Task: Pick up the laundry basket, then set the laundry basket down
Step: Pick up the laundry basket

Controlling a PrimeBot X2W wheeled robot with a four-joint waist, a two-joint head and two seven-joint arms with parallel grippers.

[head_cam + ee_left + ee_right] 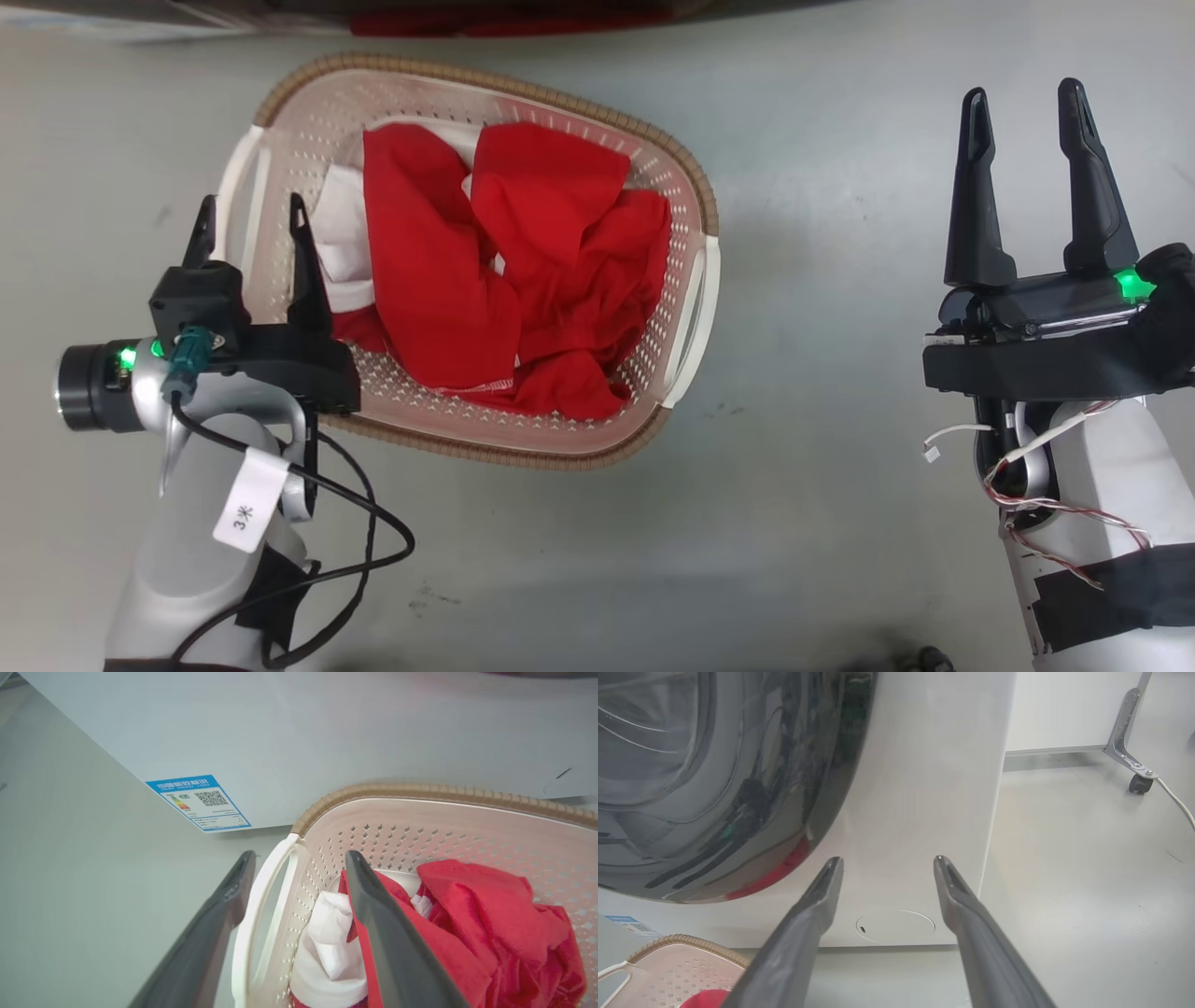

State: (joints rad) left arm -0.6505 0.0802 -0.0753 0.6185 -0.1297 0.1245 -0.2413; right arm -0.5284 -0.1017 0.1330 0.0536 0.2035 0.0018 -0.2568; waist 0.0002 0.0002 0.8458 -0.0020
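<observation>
— Jaws of the left gripper (250, 217) (299, 858), how do they stand?

— Spread apart, clasping nothing. Between them passes the left handle (233, 177) (261, 896) of the basket (579, 101) (420, 826). One finger is outside the wall and the other is inside. If a finger touches the handle, I cannot tell.

— And what lies near the inner finger?

— Just beside it is a white cloth (341, 233) (331, 952). Next to that is a red cloth (523, 271) (490, 914), crumpled, which fills most of the basket. Beyond the tips is the pale front of the washer (327, 728) (915, 788), with a blue label (198, 802).

— The right gripper (1024, 93) (888, 861)?

— Its jaws are spread too, with nothing between them. The basket (682, 966) is well apart from them, off on the side of the left finger, and it sits on the grey floor (840, 485) (1064, 882). In front of the tips stands the washer, and its dark round door (691, 788) is on the left finger's side.
</observation>
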